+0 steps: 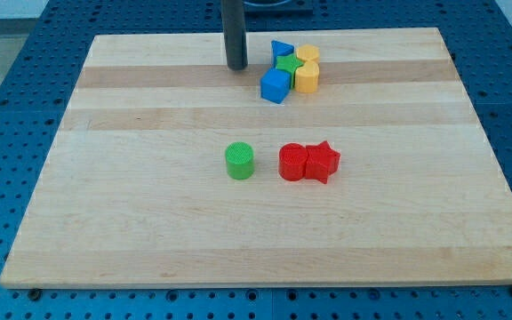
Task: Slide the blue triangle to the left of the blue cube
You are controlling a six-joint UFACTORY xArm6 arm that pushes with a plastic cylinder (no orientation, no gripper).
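My tip [236, 67] rests on the bench [149, 222], left of the top cluster. The blue triangle [281, 50] sits at the cluster's top-left, its pointing direction unclear, just above the blue cube [275, 86]. There is no claw.

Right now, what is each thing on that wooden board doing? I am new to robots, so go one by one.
My tip: on the board, left of the top cluster, touching no block.
Blue triangle: at the cluster's top.
Blue cube: at the cluster's lower left.
Green block: wedged mid-cluster.
Yellow blocks: cluster's right side.
Green cylinder: alone, mid-board.
Red cylinder and red star: touching.
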